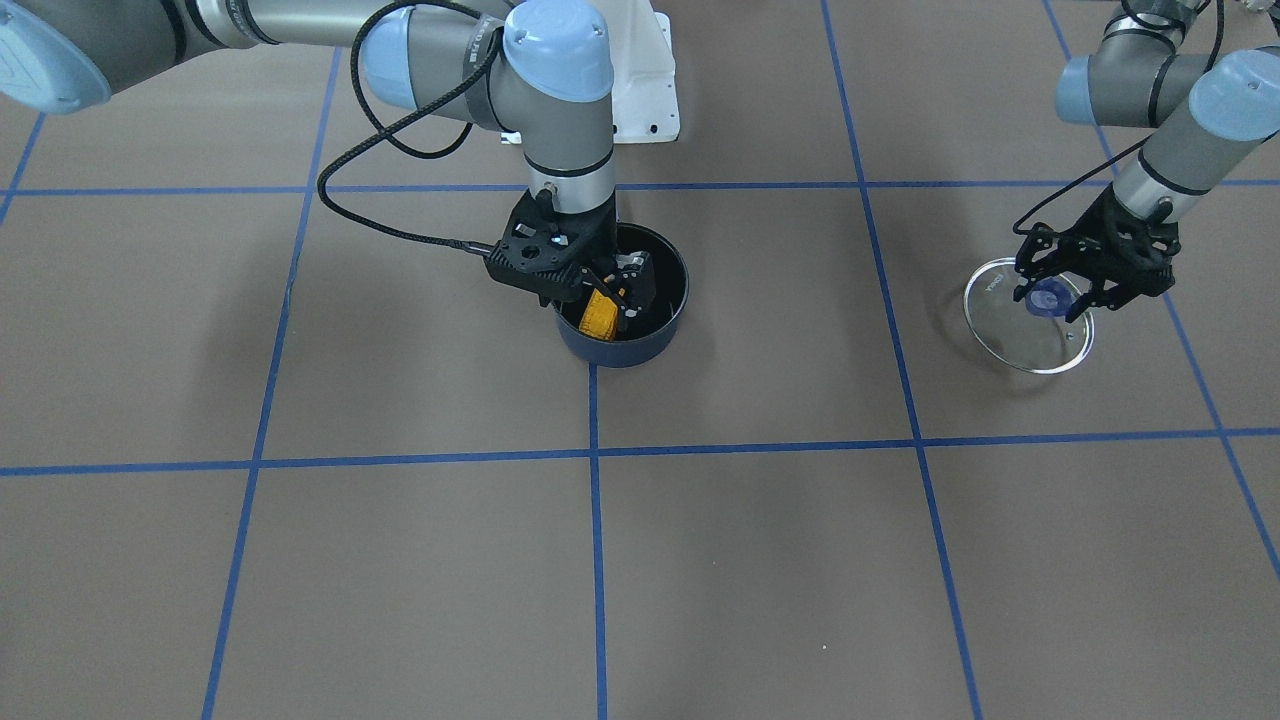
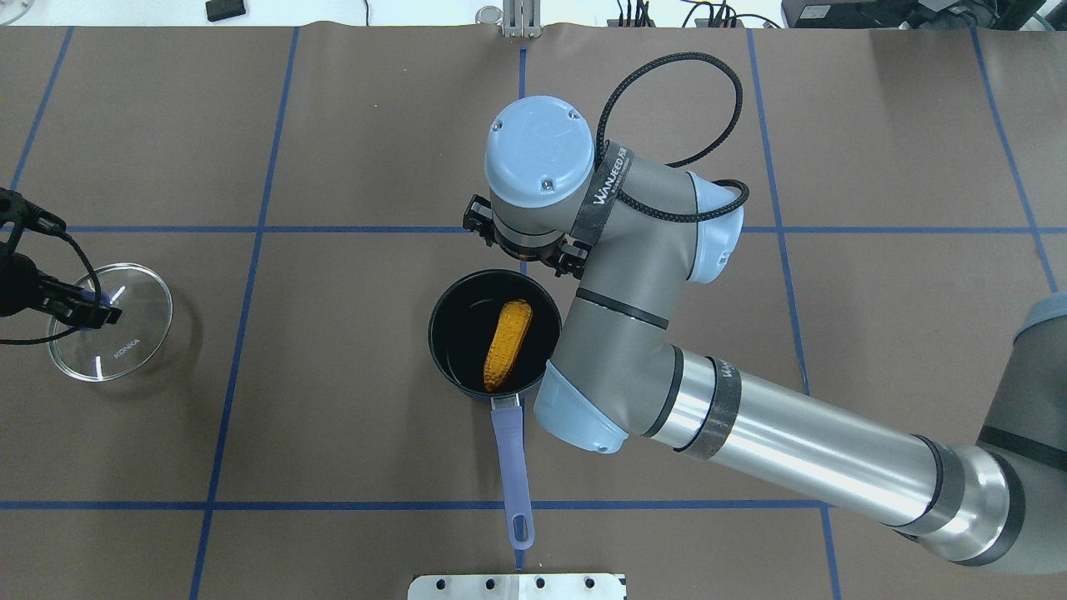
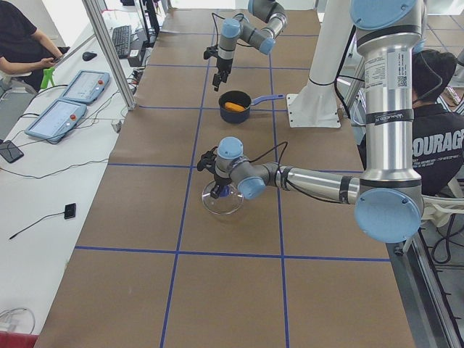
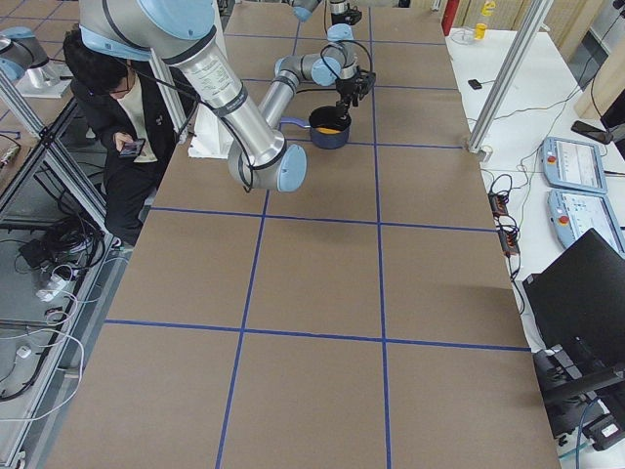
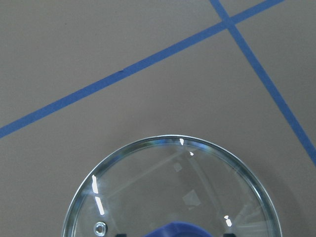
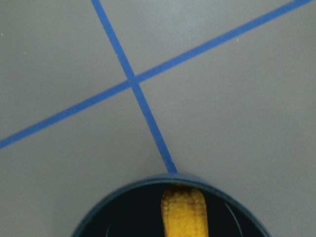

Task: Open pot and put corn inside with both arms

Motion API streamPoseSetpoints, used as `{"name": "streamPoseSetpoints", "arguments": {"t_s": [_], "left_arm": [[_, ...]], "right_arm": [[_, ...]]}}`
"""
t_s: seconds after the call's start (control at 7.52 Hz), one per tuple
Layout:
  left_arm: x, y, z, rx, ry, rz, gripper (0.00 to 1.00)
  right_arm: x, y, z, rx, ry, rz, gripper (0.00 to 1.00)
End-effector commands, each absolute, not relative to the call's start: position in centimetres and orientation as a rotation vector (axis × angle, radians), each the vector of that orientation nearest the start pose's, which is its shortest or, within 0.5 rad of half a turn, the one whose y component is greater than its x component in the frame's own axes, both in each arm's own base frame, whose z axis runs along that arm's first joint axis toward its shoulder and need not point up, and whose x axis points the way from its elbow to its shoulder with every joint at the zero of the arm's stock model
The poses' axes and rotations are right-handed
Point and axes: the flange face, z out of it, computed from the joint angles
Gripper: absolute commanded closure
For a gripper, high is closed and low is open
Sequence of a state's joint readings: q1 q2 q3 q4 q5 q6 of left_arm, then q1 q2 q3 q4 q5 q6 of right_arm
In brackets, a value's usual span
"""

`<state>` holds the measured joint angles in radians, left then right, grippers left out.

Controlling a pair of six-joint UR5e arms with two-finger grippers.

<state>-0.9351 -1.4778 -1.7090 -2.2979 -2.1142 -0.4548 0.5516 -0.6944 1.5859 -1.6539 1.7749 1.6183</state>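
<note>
Notes right gripper pointing down over pot, jaws released above corn. Notes left gripper angled low, grasping glass lid.

Facing the robot, loses the pot handle and most of the corn behind the right gripper at upper centre. From overhead, sees only part of that gripper under its own arm; clips the left gripper at the left edge. On the wrist cameras, cuts lid, pot and corn off at the bottom. Can tell that left gripper clamps the lid.
</note>
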Motion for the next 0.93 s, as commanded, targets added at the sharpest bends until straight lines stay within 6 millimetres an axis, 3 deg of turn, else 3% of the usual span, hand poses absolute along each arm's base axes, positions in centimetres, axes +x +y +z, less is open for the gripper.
{"name": "streamPoseSetpoints", "arguments": {"t_s": [0.0,0.8], "left_arm": [[22.6,-44.4,56.2,0.374,0.834,0.377,0.40],[23.4,-45.2,58.7,0.391,0.847,0.379,0.39]], "right_arm": [[-53.7,-47.9,12.2,0.014,-0.849,0.482,0.00],[-53.5,-48.0,12.0,0.006,-0.855,0.480,0.00]]}}
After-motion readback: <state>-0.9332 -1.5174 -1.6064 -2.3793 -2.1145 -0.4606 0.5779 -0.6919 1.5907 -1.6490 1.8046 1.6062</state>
